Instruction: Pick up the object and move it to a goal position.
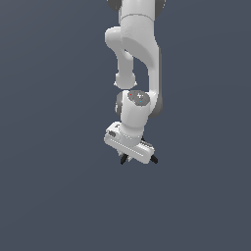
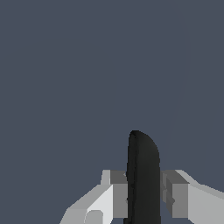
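The object [image 2: 142, 162] appears in the wrist view as a narrow black piece with a rounded end, standing up between the grey fingers [image 2: 118, 192]. Both fingers press against its sides, so my gripper [image 2: 143, 194] is shut on the object. No red tip or legs show in this view. In the exterior view the white arm hangs down in the middle of the picture, with my gripper [image 1: 138, 158] at its lower end. Two small black tips [image 1: 123, 159] poke out under the hand; I cannot tell whether they are fingertips or parts of the object.
Plain dark grey-blue surface fills both views. No goal marker, other object or edge shows.
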Tool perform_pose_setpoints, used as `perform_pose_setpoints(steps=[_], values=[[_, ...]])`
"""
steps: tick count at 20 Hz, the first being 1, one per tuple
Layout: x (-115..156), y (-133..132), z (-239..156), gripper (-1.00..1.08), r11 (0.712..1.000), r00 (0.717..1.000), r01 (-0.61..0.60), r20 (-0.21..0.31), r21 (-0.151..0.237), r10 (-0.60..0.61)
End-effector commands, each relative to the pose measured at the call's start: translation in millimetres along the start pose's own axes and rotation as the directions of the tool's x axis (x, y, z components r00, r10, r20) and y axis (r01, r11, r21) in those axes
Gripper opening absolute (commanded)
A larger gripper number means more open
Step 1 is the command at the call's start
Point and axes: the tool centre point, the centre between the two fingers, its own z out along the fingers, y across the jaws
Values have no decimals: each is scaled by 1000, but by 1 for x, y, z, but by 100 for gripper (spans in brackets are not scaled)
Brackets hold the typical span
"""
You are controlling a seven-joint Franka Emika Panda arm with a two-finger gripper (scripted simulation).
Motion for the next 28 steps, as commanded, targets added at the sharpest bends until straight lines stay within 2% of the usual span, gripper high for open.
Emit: perform_pose_setpoints(steps=[1, 11, 20, 28], values=[[-4, 7, -14, -100, 1000, 1000, -1, -2, 2, 1], [-15, 24, -44, -100, 1000, 1000, -1, -3, 1, 1], [-16, 25, -50, -100, 1000, 1000, 0, -2, -1, 0], [-16, 27, -82, -100, 1000, 1000, -1, -1, 0, 1]])
